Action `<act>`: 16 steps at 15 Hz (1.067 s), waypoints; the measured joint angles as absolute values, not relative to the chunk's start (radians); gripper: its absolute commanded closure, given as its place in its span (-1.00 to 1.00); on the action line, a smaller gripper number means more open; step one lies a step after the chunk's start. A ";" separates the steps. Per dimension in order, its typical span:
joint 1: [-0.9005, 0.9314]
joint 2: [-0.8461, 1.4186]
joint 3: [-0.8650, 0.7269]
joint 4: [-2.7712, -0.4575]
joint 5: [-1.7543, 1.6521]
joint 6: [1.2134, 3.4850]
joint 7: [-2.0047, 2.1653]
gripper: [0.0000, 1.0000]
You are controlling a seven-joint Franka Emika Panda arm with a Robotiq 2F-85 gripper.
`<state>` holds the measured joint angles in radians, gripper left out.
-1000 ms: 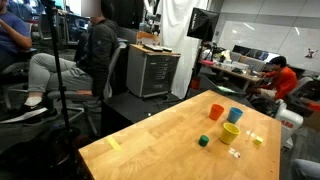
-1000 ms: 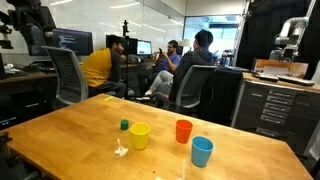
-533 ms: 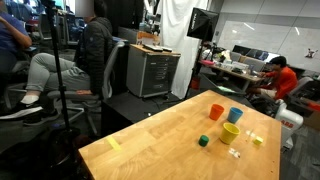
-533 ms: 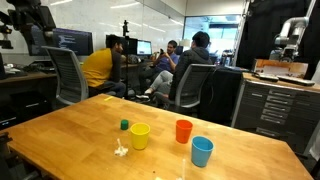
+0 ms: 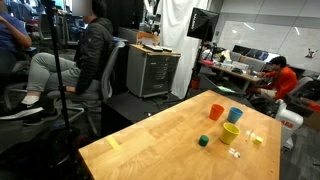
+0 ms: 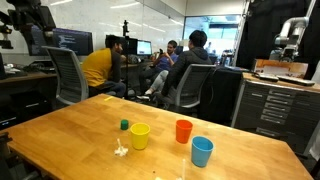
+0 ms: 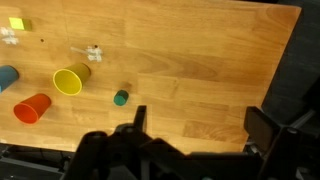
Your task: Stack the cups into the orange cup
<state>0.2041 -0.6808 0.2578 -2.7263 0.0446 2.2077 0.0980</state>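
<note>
The orange cup (image 5: 216, 110) (image 6: 183, 130) (image 7: 33, 107) stands upright on the wooden table (image 6: 70, 130). The yellow cup (image 5: 230, 132) (image 6: 140, 136) (image 7: 70, 80) stands next to it. The blue cup (image 5: 235, 115) (image 6: 202, 151) (image 7: 6, 78) stands on the orange cup's other side, cut by the left edge in the wrist view. All three are apart from each other. My gripper (image 7: 198, 122) is open and empty, high above the bare wood, well away from the cups.
A small dark green block (image 7: 121, 97) (image 6: 125, 125) (image 5: 203, 141) sits near the yellow cup. A tiny yellow piece (image 7: 17, 24) and small pale bits (image 7: 93, 51) lie on the table. People on office chairs (image 6: 190, 70) sit beyond the table edge.
The cups have not moved. Only the seated people in the background shift slightly.
</note>
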 measured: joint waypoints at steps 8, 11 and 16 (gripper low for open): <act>0.204 -0.678 0.257 -2.732 0.044 2.208 0.097 -1.00; 0.204 -0.675 0.253 -2.732 0.038 2.208 0.096 -1.00; 0.178 -0.667 0.212 -2.700 0.004 2.208 0.095 -1.00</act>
<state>0.1779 -0.6668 0.2124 -2.7002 0.0042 2.2077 0.0945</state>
